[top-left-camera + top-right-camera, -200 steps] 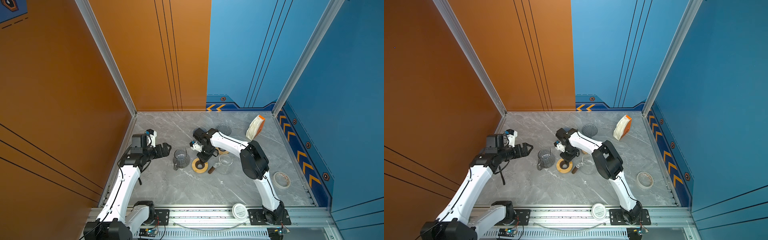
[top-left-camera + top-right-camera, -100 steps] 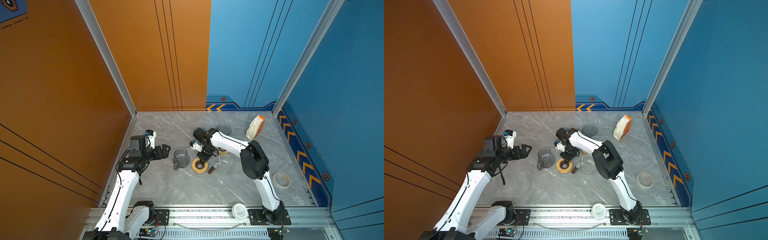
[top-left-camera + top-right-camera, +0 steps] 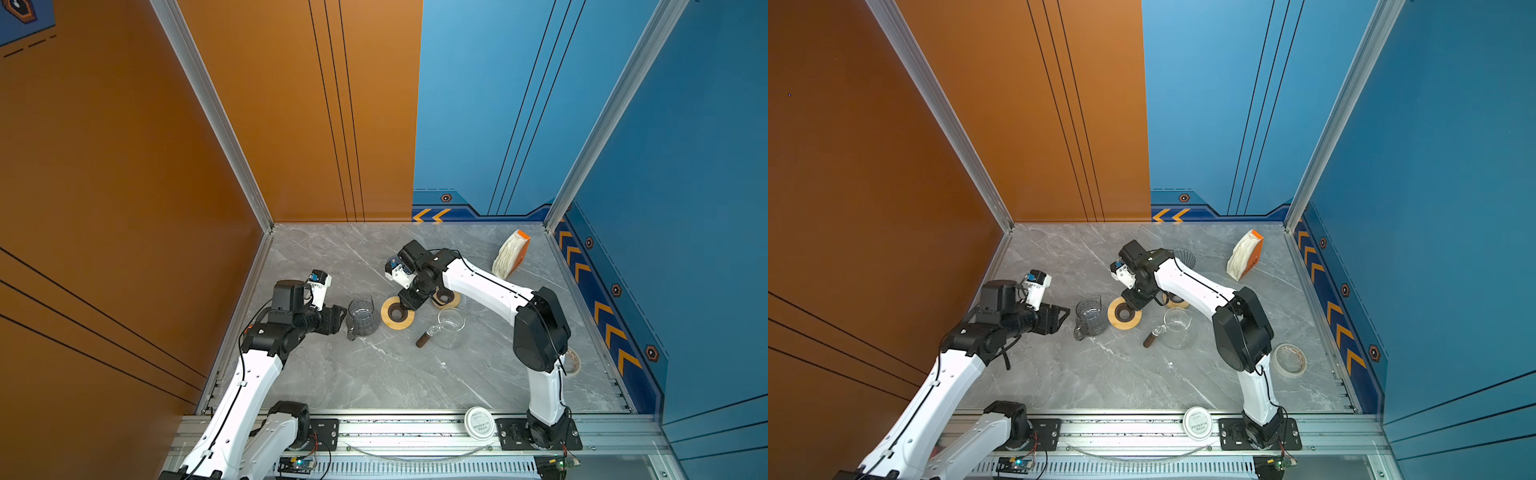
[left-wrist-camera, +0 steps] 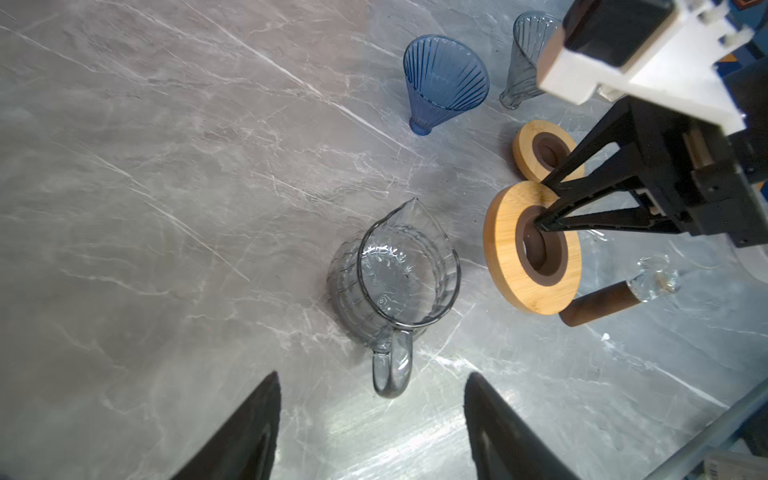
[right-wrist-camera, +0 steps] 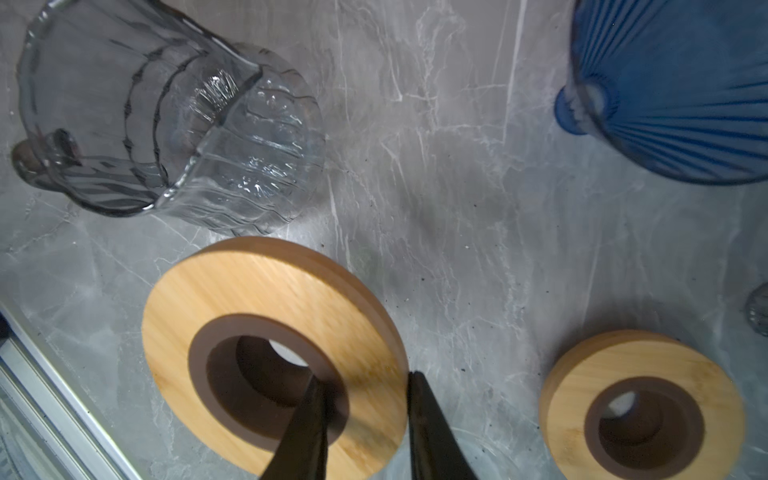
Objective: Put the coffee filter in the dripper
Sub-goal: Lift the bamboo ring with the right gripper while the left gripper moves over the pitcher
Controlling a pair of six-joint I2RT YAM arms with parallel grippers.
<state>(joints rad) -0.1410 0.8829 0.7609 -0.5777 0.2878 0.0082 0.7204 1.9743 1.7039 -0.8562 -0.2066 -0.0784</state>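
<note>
Left claw point(image 4: 370, 378): narrowing from wide, jaws apart, holding nothing, facing glass pitcher point(image 4: 395, 278). Right claw point(image 5: 365, 378): pinching wooden ring point(image 5: 257, 291). Leaving coffee filters point(image 3: 509, 259) untouched in packet, well apart from blue dripper point(image 4: 444, 79).

Bright, even overhead light; glare on the table point(image 4: 374, 432); close foreground blurred.

You've got the filter stack point(image 3: 508, 257), white paper in an orange holder point(image 3: 521, 245), propped at back-right. Blue dripper point(image 4: 444, 79), ribbed glass cone, empty; grey dripper point(image 4: 524, 50) just beside. Tilt unclear.
</note>
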